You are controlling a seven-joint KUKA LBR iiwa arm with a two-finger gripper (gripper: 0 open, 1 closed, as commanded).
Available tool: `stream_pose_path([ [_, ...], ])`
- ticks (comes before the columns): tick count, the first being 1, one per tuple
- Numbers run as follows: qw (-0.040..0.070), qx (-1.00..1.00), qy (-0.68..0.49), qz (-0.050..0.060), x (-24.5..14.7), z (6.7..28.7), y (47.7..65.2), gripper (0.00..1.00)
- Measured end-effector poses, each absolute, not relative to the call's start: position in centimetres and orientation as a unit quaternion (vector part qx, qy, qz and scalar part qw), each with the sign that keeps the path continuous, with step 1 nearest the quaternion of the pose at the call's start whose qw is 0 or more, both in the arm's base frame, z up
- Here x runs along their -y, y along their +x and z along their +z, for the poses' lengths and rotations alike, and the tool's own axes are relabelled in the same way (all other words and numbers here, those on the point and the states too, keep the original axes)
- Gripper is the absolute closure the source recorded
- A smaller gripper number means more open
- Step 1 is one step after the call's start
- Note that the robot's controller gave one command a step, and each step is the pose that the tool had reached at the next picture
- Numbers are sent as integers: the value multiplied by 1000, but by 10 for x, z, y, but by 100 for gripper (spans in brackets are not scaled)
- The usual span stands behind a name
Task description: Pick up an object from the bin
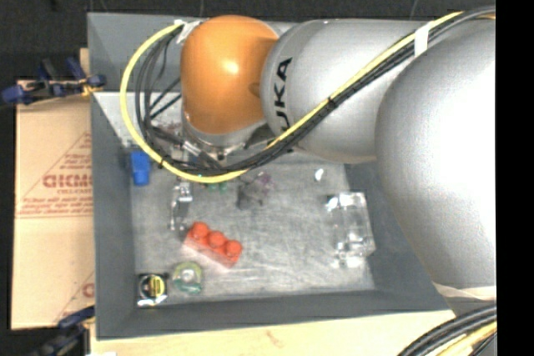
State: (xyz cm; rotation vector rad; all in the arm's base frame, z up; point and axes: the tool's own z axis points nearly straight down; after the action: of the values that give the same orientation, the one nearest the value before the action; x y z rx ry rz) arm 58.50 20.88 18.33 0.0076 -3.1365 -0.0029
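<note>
Gripper (214,200) hangs low over the far-left floor of the bin (108,221), fingers (179,211) apart with nothing between them; I judge this the approach step, before any grasp. At the left wall lies a blue cylinder (139,169). A red studded brick (213,244) lies just nearer than the gripper, the likeliest target. The next move calls for shifting nearer, then lowering to straddle it. A clear plastic piece (349,229) lies well to the right.
</note>
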Motion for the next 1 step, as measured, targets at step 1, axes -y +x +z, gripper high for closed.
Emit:
stream_pose_path([
  [1,-4,999,-51,-4,-124,72,545,0],
])
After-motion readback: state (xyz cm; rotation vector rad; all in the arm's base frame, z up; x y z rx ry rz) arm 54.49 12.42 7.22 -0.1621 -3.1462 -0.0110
